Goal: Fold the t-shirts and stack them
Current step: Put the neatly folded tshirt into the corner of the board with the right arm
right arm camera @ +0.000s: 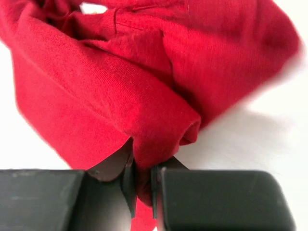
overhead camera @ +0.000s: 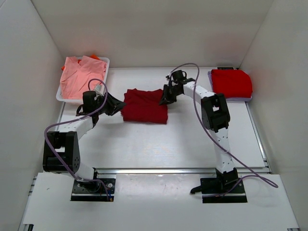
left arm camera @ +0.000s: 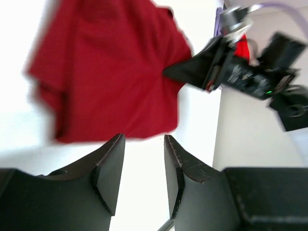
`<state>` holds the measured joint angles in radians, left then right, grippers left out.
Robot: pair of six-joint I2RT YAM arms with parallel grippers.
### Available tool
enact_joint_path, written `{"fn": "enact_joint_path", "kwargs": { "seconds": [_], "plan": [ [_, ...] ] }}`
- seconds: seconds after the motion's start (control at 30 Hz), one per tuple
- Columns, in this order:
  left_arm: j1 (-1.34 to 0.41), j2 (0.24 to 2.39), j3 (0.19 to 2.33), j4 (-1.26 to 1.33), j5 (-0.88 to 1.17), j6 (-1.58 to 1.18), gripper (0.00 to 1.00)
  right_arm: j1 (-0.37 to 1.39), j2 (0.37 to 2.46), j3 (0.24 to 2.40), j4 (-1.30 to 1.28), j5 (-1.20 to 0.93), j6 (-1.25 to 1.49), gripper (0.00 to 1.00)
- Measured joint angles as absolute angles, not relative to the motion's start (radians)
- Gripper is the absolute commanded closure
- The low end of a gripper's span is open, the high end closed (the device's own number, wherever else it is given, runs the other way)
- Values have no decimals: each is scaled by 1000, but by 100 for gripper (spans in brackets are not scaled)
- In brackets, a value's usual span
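Observation:
A dark red t-shirt (overhead camera: 144, 106) lies folded in the middle of the table. My right gripper (overhead camera: 165, 98) is shut on its right edge, and the cloth bunches between the fingers in the right wrist view (right arm camera: 144, 159). My left gripper (overhead camera: 117, 104) is open and empty just left of the shirt, whose edge (left arm camera: 110, 72) lies beyond the fingertips (left arm camera: 115, 144). A folded red t-shirt (overhead camera: 232, 83) rests on a folded purple t-shirt at the right. Pink and orange t-shirts (overhead camera: 79, 74) lie in the white tray at the back left.
The white tray (overhead camera: 107, 61) stands at the back left, the folded purple t-shirt at the back right. White walls enclose the table on three sides. The right gripper and arm show in the left wrist view (left arm camera: 231, 72).

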<state>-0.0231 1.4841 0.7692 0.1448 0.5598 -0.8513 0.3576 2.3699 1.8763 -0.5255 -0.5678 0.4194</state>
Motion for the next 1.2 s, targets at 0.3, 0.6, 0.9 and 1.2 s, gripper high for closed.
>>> {"fn": "enact_joint_path", "kwargs": {
  "seconds": [0.3,0.6,0.9,1.2],
  "plan": [
    [-28,1477,747,150,569,-857,51,278,2212,1860,-677,13,3,100],
    [-28,1478,747,154,590,-847,51,145,2051,1839,-649,309,-278,100],
    [-28,1506,747,163,606,-836,52,-42,2043,1967,-632,309,-364,100],
    [-31,1539,747,157,606,-809,51,-215,2149,2137,-591,257,-356,100]
  ]
}}
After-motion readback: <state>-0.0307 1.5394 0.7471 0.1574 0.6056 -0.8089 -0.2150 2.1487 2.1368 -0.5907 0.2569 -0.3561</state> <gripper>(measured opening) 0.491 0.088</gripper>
